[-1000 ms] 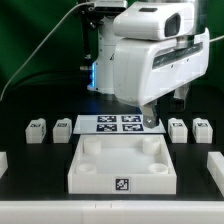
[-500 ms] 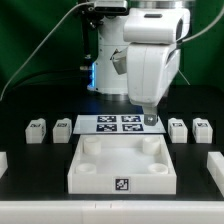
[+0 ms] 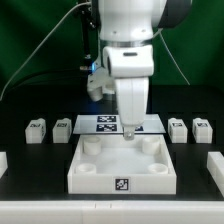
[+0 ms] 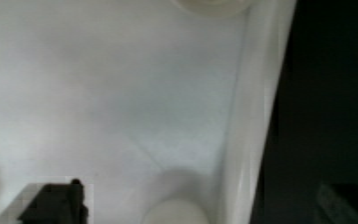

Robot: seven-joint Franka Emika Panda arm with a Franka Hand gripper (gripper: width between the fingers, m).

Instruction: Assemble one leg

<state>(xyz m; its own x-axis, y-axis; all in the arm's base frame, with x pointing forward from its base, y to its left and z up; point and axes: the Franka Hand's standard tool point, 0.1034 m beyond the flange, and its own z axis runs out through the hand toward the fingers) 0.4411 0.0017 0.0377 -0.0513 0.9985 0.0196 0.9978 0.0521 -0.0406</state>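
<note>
Starting from the exterior view's left: at the picture's border a white block [image 3: 3, 162], cut off by the frame; behind it, on the black table [image 3: 30, 185], the outer left leg [image 3: 36, 130] and near it the inner left leg [image 3: 62, 127], both upright, not touching. In the middle, the marker board [image 3: 100, 124] lying flat at the back, and in front of it the large white panel [image 3: 122, 172], with raised rim and four round corner sockets inside. Over the panel's far rim, the gripper [image 3: 129, 133], pointing straight down, fingers [image 4: 55, 200] spread wide in the wrist view, holding nothing, only white panel surface and its edge beneath; touching the rim or not, impossible to tell. Free strips of dark table on both sides of the panel. To the right, the inner right leg [image 3: 178, 128] and the outer right leg [image 3: 202, 128], near each other, apart from the gripper; at the border another white block [image 3: 215, 162].
</note>
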